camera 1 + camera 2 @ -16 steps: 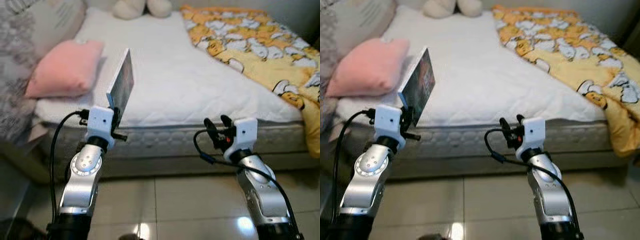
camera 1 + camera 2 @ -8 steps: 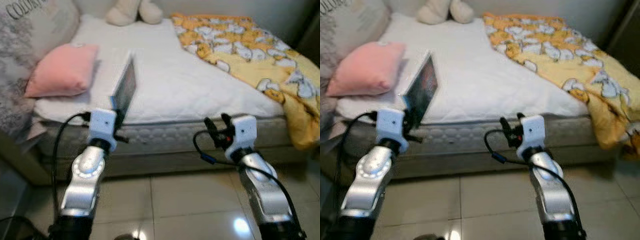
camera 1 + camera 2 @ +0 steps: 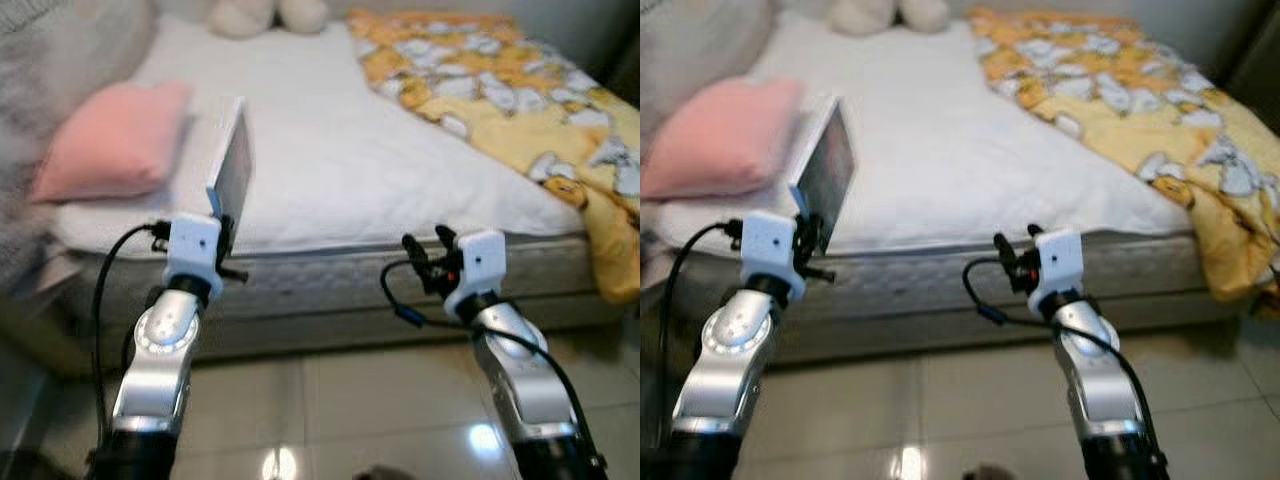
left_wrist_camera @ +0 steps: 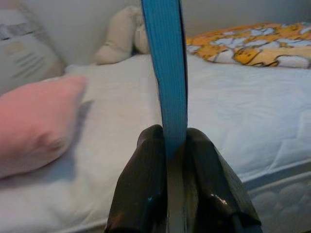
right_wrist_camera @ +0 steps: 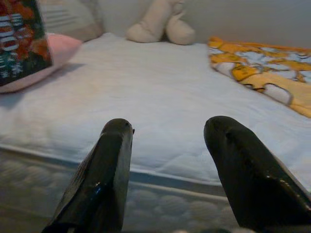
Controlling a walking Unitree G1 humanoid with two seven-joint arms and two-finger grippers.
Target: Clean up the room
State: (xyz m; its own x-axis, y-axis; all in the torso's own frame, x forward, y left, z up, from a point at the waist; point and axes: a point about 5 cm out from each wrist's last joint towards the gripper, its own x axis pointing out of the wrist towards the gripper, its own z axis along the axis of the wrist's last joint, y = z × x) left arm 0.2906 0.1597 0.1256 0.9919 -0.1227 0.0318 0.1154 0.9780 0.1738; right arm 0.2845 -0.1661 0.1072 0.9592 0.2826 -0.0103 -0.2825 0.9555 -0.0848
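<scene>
1. Bed [image 3: 340, 150] with white mattress spans the top of the head views, same as a second ago; the whole picture has swung a bit and is blurred, so the camera moved, not the bedding
2. Yellow patterned blanket [image 3: 500, 80] is bunched at 2 o'clock, spilling over the mattress edge at 3 o'clock; unchanged
3. Pink pillow [image 3: 115, 140] sits at 10 o'clock, beige plush toy [image 5: 160, 22] at 12 o'clock by the wall; neither has shifted on the bed
4. Thin book [image 3: 230, 165] is the task's thing: held upright above the near mattress edge at 9 o'clock, blue spine toward the wrist camera, same pose as half a second ago
5. Left gripper [image 4: 167, 145] stays raised, fingers [image 4: 146, 165] clenched on the book's blue spine
6. Right gripper [image 5: 167, 141] still hovers at 4 o'clock before the mattress side, fingers [image 5: 109, 165] spread apart, grasping nothing
7. Judgement: both grippers shifted along with the view, so the book is mid-carry, not yet put away
</scene>
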